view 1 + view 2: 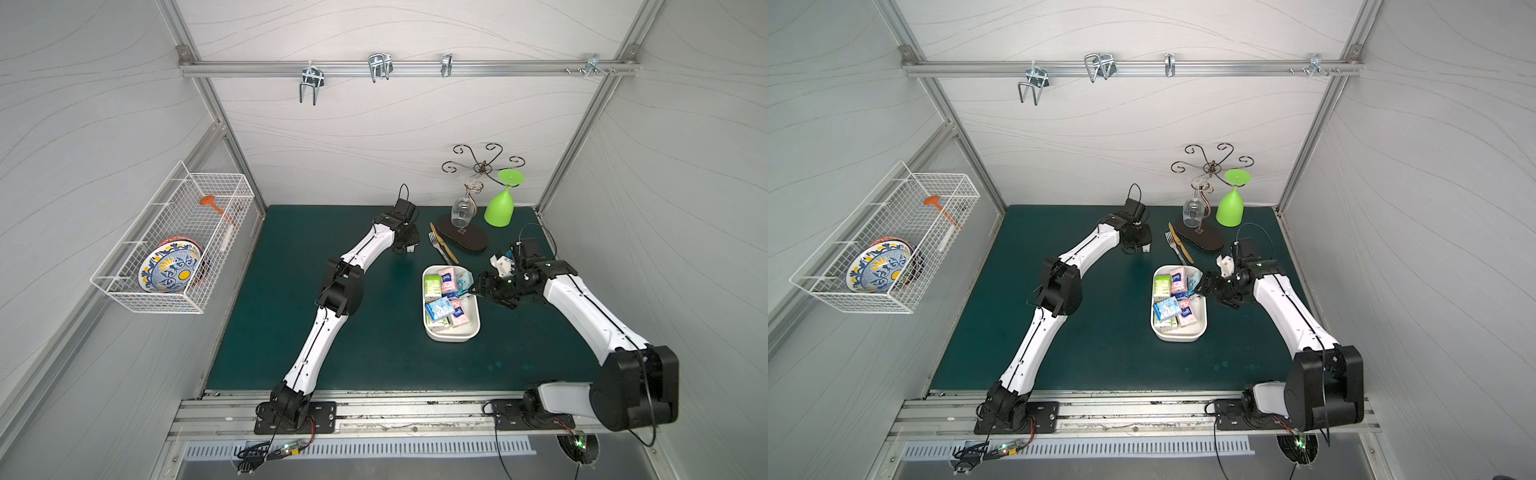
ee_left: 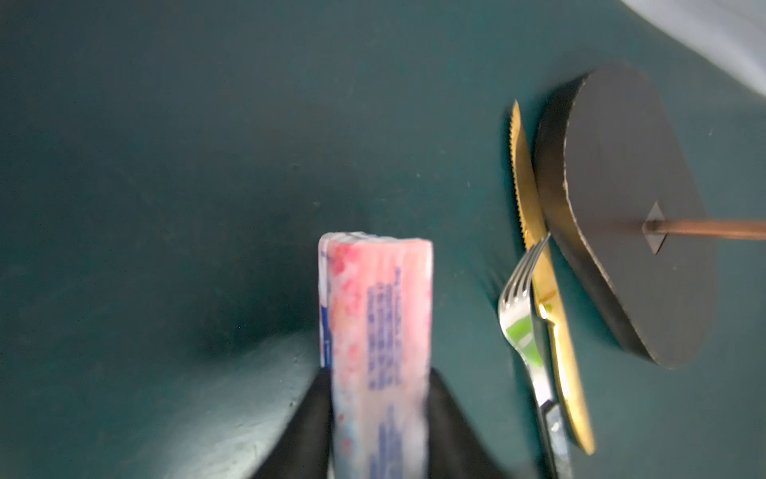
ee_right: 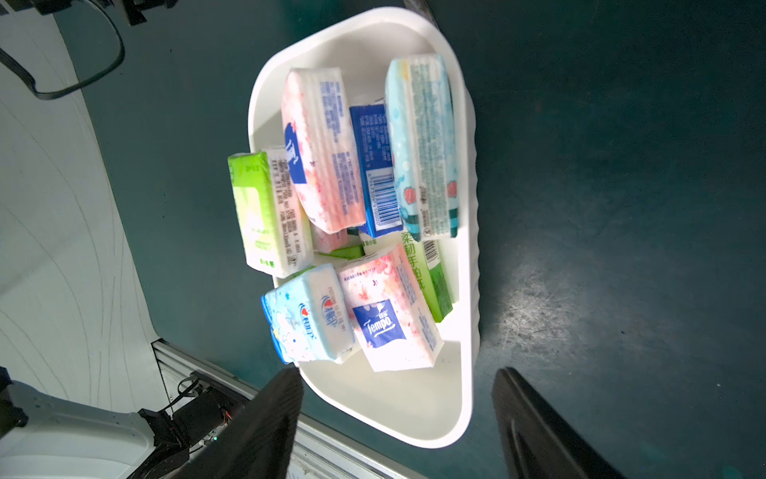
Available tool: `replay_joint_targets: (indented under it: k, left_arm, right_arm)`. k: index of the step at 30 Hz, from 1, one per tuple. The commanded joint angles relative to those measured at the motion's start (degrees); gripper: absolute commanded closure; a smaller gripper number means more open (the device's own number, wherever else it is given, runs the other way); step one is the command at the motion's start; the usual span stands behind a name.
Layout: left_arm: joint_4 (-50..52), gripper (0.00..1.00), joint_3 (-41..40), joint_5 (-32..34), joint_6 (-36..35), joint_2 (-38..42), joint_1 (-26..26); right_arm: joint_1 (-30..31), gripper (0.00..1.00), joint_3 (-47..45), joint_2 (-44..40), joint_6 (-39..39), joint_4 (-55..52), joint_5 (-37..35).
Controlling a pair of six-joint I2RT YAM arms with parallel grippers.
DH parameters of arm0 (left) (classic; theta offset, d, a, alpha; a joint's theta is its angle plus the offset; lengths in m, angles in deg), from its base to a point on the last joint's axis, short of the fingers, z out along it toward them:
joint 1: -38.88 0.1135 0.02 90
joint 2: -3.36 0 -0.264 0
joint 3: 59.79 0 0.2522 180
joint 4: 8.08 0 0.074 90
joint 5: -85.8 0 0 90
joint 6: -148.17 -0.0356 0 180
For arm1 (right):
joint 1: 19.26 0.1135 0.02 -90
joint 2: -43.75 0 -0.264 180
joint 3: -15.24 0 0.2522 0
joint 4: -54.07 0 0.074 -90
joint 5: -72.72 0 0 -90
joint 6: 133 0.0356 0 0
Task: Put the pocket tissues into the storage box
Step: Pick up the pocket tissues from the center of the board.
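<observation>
**Storage box** (image 1: pixel 453 338): white, set on the green worktop (image 1: pixel 332 332). Pocket tissues (image 1: pixel 446 299) are piled inside it in green, pink, dark blue and light blue wrappers, some leaning on one another.

**Pink pack** (image 2: pixel 379 315): one further pack, kept outside the storage box, beyond its far end on the left arm's side. It is pinched edgewise by the left tool (image 2: pixel 379 381), whose fingers are pressed against both faces.

**Right tool** (image 3: pixel 396 373): spread wide and empty, poised over the storage box at the rim on the right arm's side.

**Fork** (image 1: pixel 436 243) and **gold knife** (image 1: pixel 446 249): laid just beyond the far end of the storage box, the knife set along a dark stand base (image 1: pixel 469 241).
</observation>
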Motion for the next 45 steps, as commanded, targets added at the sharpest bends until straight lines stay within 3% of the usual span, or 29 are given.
replay_joint_targets:
  k: [1, 3, 8, 16, 24, 31, 35, 38, 45]
  left_arm:
    - [-1.71, 0.85, 1.67, -1.13, -1.13, -0.83, 0.59]
    - [-2.46, 0.91, -0.43, -1.54, -1.49, 0.52, 0.86]
    - [-7.57, 0.91, -12.37, -5.17, -0.56, 8.95, 2.22]
    - [-17.72, 0.93, -38.15, -20.27, -0.09, 29.39, 4.34]
    - [-19.27, 0.93, -56.25, -31.12, -4.64, 46.51, 4.56]
    - [-23.98, 0.93, -66.05, -54.76, -7.7, 54.1, 4.65]
    - [-28.97, 0.94, -68.95, -65.05, -3.31, 55.32, 4.66]
    - [-38.31, 0.94, -71.42, -71.13, 4.48, 56.5, 4.57]
    - [-48.73, 0.96, -73.58, -75.46, 14.17, 59.33, 4.23]
  right_arm:
    - [-0.45, 0.22, 1.5, 0.15, -0.63, -0.49, 1.04]
    - [-0.42, 0.22, 1.66, 0.04, -0.33, -0.53, 1.38]
    - [-0.31, 0.22, 2.23, -0.47, -0.08, -0.23, 3.44]
    - [2.21, 0.21, 2.02, -1.11, 2.14, 5.96, 14.78]
    - [7.7, 0.2, 5.05, -0.43, 1.85, 8.14, 16.12]
    - [8.26, 0.18, 5.52, 2.33, 1.55, 14.3, 29.06]
    - [8.18, 0.15, 6.55, 3.43, 0.32, 16.11, 32.09]
    - [8.14, 0.15, 6.72, 4.09, -0.3, 17.4, 35.05]
    - [9.09, 0.16, 4.12, 3.63, 2.03, 23.12, 39.39]
